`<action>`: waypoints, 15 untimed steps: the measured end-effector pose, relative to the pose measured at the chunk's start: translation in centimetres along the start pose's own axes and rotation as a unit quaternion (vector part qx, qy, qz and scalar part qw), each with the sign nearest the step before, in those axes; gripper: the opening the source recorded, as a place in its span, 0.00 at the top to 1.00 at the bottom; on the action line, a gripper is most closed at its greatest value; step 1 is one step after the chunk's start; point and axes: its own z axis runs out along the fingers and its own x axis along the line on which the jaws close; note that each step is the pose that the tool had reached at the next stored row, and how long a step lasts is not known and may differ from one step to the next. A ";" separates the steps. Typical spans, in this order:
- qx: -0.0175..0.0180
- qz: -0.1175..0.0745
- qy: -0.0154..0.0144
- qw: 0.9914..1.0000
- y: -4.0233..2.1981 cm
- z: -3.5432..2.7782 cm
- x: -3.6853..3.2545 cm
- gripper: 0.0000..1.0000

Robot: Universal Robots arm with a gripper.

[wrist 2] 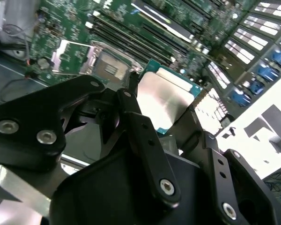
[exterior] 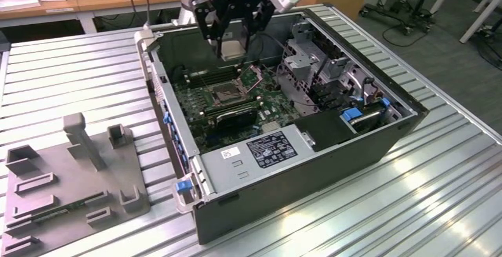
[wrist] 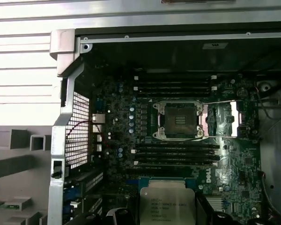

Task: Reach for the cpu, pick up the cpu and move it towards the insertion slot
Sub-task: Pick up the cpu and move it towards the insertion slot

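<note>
So I've got the cpu [wrist 2: 166, 101] clamped in the tool [exterior: 234, 44], fingers [wrist 2: 147, 140] closed on its edges with the silvery face showing between them in the second wrist view. In the exterior view the chip hangs above the open computer case [exterior: 314, 151], over its far end, clear of the board and not touching anything.

Below it is the insertion slot [wrist: 178, 120], the square socket on the green motherboard [wrist: 234, 164]. Its metal retention frame [wrist: 222, 119] is flipped open to one side, so the socket itself is bare and ready. Memory slots [wrist: 175, 154] run along both sides of it, so I'd guess there's little room to drift sideways.

My take on doing this bit well: keep the chip flat and level, line its edges up square with the socket before closing any height, and come in slow. The first wrist view is the one I'd steer by, since it shows both chip and socket together. I'd also watch the open frame and the drive cage [exterior: 314, 63] beside the tool.

Out past the case, the grey tray [exterior: 70, 180] sits on the ribbed tabletop [exterior: 439, 198].
</note>
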 end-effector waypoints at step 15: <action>0.000 0.000 0.000 1.000 0.56 0.12 -1.87 0.45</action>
